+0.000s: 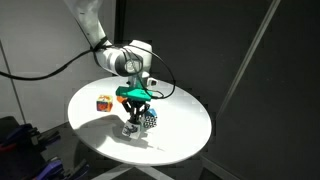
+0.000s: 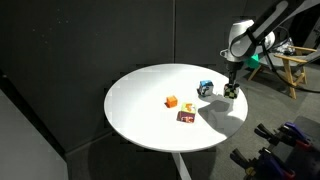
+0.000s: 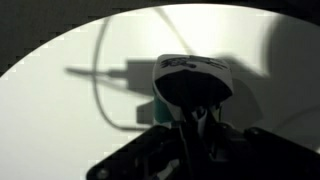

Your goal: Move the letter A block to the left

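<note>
The letter A block [image 3: 190,75] is a small white cube with black markings. In the wrist view it sits right at my fingertips, and in both exterior views it is low over the round white table [image 1: 90,130], [image 2: 140,110]. My gripper [image 1: 133,124] points straight down and its fingers close around the block [image 2: 231,92]. In the wrist view the fingers [image 3: 192,112] are dark against the block. A blue-topped checker cube [image 1: 149,118] stands just beside the gripper and also shows in an exterior view [image 2: 205,87].
A brown-red cube with yellow [image 2: 186,116] and a small orange cube [image 2: 171,100] lie nearer the table's middle; the coloured cubes [image 1: 103,101] also show there. The gripper is close to the table's edge [image 2: 243,105]. A cable's shadow shows in the wrist view.
</note>
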Robot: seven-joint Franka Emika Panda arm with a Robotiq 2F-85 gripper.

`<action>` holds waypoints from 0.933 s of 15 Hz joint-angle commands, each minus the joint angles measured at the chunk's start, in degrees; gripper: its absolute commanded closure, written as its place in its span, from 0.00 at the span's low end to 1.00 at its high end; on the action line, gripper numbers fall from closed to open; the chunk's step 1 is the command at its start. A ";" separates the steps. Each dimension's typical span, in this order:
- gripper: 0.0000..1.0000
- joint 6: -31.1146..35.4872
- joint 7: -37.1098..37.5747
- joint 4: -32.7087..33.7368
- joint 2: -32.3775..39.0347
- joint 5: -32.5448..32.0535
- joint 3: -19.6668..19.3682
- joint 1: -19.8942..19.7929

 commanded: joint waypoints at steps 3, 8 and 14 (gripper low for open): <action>0.96 0.52 -13.21 -4.21 -3.77 -2.12 2.20 0.09; 0.87 0.23 -15.01 -2.88 -2.16 -0.64 1.98 1.29; 0.87 0.22 -14.95 -2.88 -1.81 -0.67 1.91 1.31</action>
